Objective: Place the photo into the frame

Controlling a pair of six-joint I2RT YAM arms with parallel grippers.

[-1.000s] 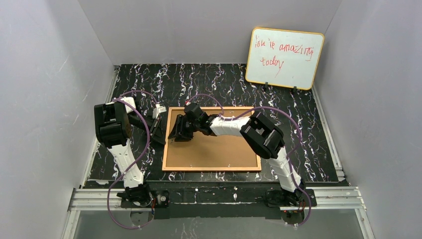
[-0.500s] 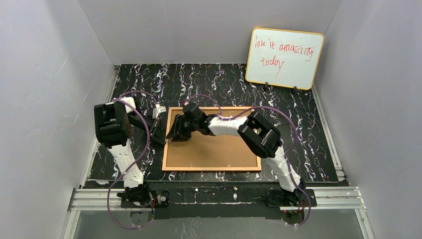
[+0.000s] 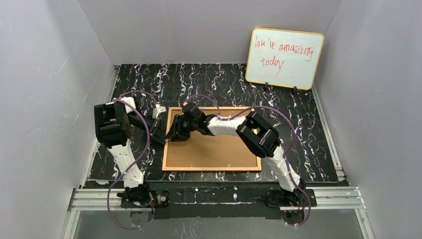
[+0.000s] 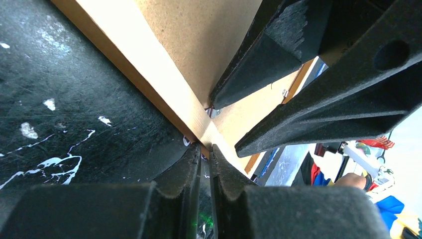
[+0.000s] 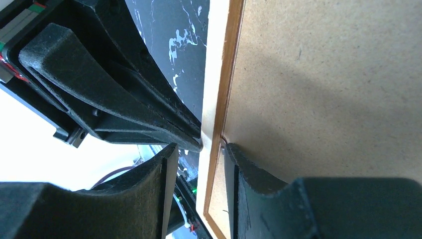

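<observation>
The frame (image 3: pixel 214 149) lies back up on the black marbled table, its plain brown board (image 5: pixel 323 89) facing up. The photo is not in view. My left gripper (image 3: pixel 161 134) is at the frame's left rail; in the left wrist view its tips (image 4: pixel 206 148) are almost together, touching the rail's outer side. My right gripper (image 3: pixel 175 133) is open and straddles the same rail (image 5: pixel 201 147), with one finger on the board and the other outside the rail. The left gripper's fingers (image 5: pixel 114 94) touch the rail just beyond it.
A yellow-edged whiteboard (image 3: pixel 284 58) with red handwriting leans against the back wall at the right. Grey walls enclose the table on three sides. Purple cables loop over both arms. A metal rail (image 3: pixel 214 196) runs along the near edge.
My right arm has shifted slightly left, bringing its gripper closer to the frame's left rail. The left arm and the frame have not visibly moved.
</observation>
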